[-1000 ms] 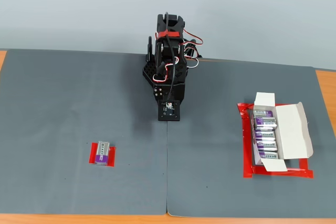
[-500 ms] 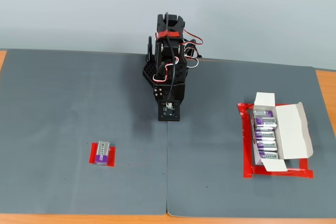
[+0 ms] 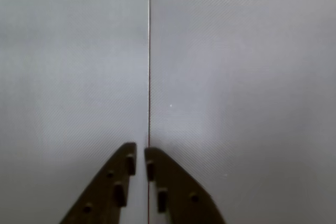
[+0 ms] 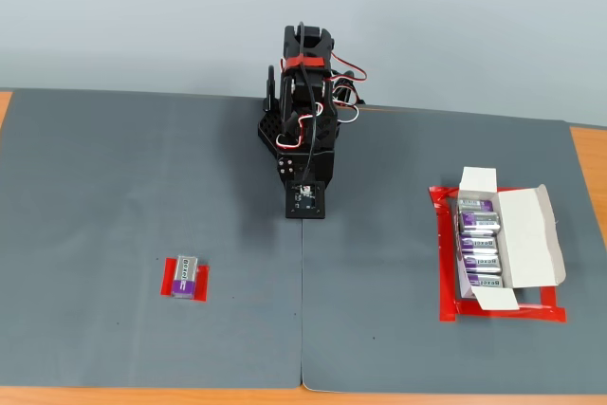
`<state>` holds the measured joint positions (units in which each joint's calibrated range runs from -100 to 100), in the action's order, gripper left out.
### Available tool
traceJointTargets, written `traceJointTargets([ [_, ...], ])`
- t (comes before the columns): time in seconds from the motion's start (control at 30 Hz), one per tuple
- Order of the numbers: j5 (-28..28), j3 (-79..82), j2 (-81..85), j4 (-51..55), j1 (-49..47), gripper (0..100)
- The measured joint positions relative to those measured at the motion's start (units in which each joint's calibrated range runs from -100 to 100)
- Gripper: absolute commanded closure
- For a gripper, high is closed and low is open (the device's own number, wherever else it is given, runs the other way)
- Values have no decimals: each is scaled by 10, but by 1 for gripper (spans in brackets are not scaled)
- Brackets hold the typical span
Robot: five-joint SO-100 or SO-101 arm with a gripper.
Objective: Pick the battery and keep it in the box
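Observation:
In the fixed view, the battery (image 4: 185, 277), silver with a purple band, lies on a small red tape patch at the lower left of the grey mat. The box (image 4: 503, 242), a white carton with its lid and flaps folded out, rests on a red tape outline at the right and holds several similar batteries in a row. The black arm (image 4: 303, 139) is folded up at the back centre, far from both. In the wrist view my gripper (image 3: 139, 151) hangs over bare mat along a seam, shut, with nothing between its dark fingers (image 3: 118, 182).
Two grey mats (image 4: 114, 187) meet at a seam (image 4: 302, 329) running forward from the arm's base. Wooden table edges (image 4: 588, 154) show at the sides and front. Red and white cables loop around the arm's upper joints.

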<state>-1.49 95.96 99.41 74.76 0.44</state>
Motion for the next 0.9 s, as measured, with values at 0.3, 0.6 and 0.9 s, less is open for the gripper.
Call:
traceJointTargets([
  [0.3,0,0,0,0,0,98],
  [0.6,0,0,0,0,0,98],
  [0.9,0,-13,-36,-5,0,98],
])
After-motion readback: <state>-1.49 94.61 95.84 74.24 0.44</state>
